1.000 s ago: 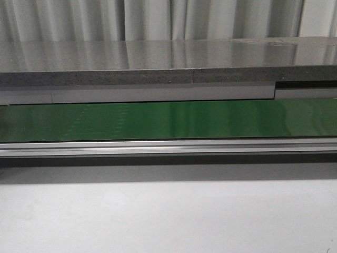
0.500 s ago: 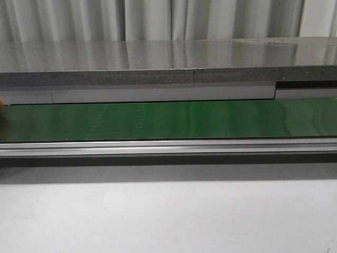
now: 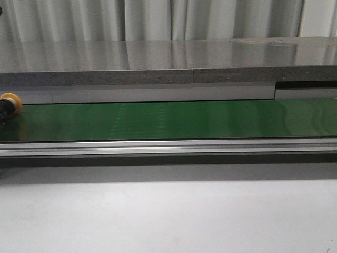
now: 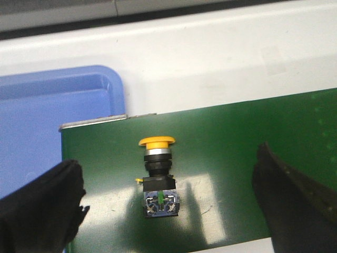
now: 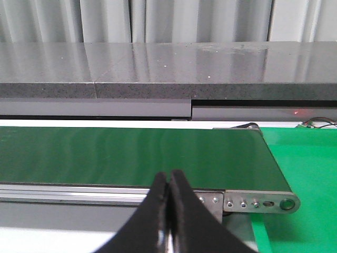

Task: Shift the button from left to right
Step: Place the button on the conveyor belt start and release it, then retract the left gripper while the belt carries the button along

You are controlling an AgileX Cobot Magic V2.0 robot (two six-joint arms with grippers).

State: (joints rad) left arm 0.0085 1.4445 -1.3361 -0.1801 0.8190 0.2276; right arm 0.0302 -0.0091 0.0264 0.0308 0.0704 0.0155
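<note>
The button (image 4: 157,176) lies on its side on the green belt (image 4: 226,174), between the two wide-spread fingers (image 4: 39,203) of the left gripper (image 4: 168,205), touching neither. Its yellow cap (image 4: 156,141) points away from the gripper, and its dark body with small green marks is the end nearer the gripper. In the front view the button (image 3: 8,104) shows at the belt's (image 3: 174,118) far left end, only partly in frame. Beyond the belt's end, to one side of the gripper, lies a blue tray (image 4: 52,121), with white desk (image 4: 221,63) past the belt's far edge.

The right gripper (image 5: 169,195) has its fingers pressed together with nothing between them. It hangs before the near rail (image 5: 79,192) of the belt (image 5: 131,155), close to the belt's right end, where a bright green mat (image 5: 308,163) begins.
</note>
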